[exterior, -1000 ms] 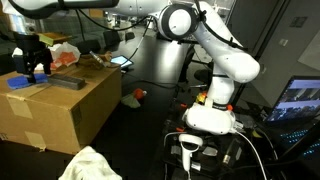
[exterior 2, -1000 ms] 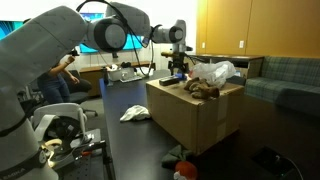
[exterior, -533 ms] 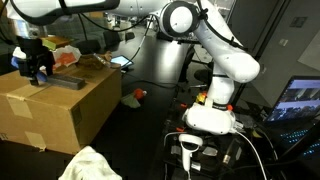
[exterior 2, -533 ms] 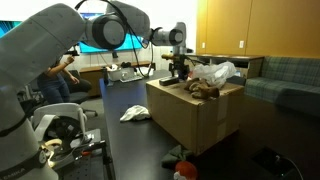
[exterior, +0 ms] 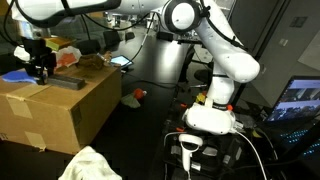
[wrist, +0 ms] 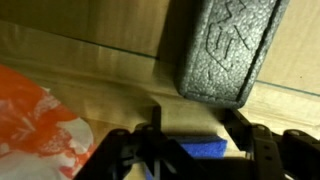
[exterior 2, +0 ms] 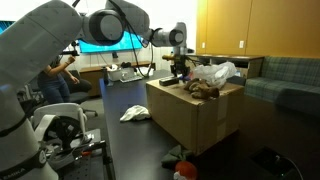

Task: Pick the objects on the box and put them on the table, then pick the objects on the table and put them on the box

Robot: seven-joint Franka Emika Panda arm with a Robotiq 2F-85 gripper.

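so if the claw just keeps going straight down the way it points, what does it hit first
Most likely the blue object, which the wrist view shows between the fingers of the claw, and under it the top of the cardboard box. Depth is unclear, so they may already be touching.

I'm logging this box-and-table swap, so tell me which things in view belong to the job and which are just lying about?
Belonging to the job: cardboard box; on it, black foam block, blue item, orange bag; white cloth on the table.

Just lying about: lit screen, couch.
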